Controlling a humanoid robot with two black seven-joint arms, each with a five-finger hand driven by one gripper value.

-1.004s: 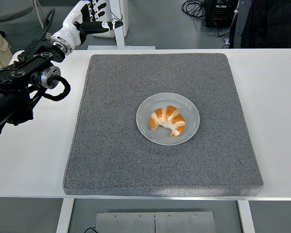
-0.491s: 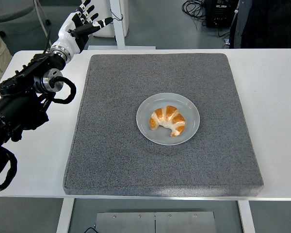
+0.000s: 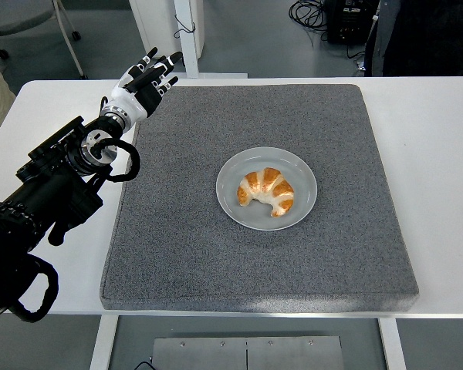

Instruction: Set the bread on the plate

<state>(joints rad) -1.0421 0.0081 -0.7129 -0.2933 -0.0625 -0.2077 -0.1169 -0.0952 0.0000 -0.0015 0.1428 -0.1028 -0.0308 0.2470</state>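
Croissant on the plate, left hand open and empty at the mat's far-left corner.

The white table point(image 3: 447, 154) carries a large grey speckled mat point(image 3: 185, 231) that covers most of its top. The left arm point(image 3: 54, 193) reaches in from about 8 o'clock, black and jointed, lying over the table's left side and the mat's left edge. A pale grey plate point(image 3: 302, 173) sits near the mat's centre, slightly toward 3 o'clock. The bread point(image 3: 267, 190), a golden croissant, lies inside the plate with its curved back toward 12 o'clock. The left hand point(image 3: 143, 81) hovers at about 11 o'clock from the plate, well apart from it, fingers spread wide and holding nothing.
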